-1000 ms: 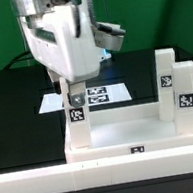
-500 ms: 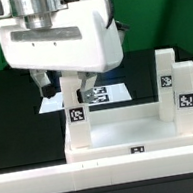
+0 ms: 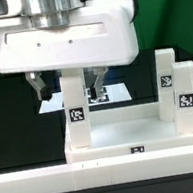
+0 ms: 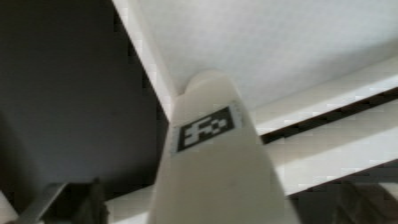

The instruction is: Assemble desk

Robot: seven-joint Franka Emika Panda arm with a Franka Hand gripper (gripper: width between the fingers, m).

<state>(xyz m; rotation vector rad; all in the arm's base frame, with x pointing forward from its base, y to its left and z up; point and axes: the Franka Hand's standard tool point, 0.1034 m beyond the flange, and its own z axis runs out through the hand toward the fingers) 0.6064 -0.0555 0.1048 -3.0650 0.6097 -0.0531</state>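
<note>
Gripper directly above white square-section plastic leg standing upright in corner socket of white flat tray-like desk top on black tabletop. Leg's long axis vertical, top rising between spread fingers. Fingers apart, contact with leg indeterminate. Two other legs upright at exterior view's right.

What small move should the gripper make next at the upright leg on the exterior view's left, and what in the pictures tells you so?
Probably close on the leg. The gripper sits over it with one finger on either side, apparently not pressing, and the leg stands upright in the desk top's corner, so a grip seems to come before any turning or seating.
</note>
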